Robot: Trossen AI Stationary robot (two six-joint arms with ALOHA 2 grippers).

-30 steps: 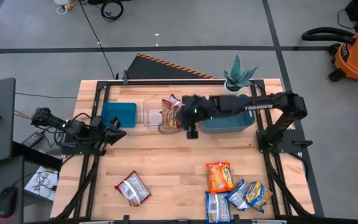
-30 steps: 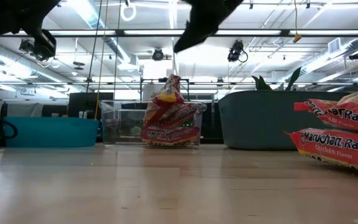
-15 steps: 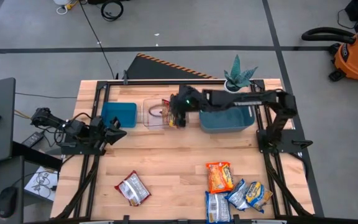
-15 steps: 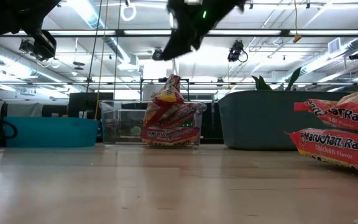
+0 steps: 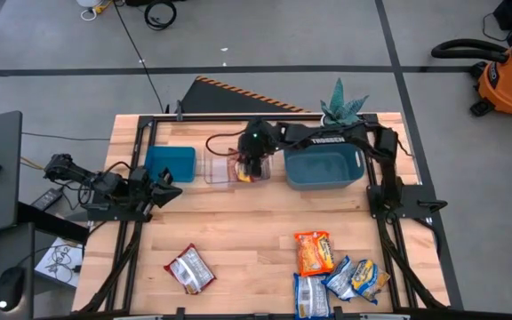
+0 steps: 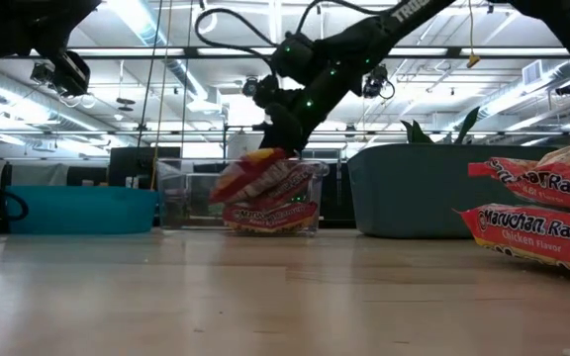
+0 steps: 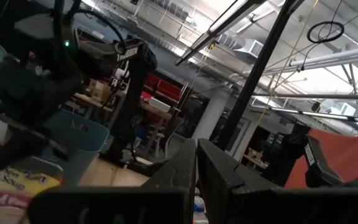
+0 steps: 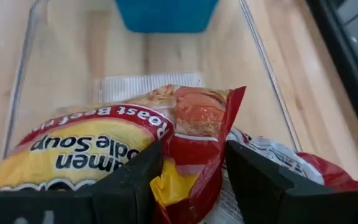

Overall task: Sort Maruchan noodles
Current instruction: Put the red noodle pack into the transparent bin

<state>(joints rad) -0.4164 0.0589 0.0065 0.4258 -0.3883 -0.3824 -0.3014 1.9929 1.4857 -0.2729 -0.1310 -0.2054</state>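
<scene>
Right pincer [image 5: 252, 169] over the clear tub [image 5: 219, 165] near the desk's [image 5: 238, 231] far edge, fingers part open around a red packet [image 8: 135, 149] (roast beef). Left pincer [image 5: 169, 184] idle at the left edge, closed.

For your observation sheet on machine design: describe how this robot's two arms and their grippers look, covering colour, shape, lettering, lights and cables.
Both arms are dark, jointed links. The right arm carries white "TROSSEN" lettering, a small green light near its wrist and a looping black cable. The right gripper has two broad, dark, flat fingers. The left arm is equally dark, with black cabling at its base; the left gripper has slim, dark, angular fingers.
</scene>
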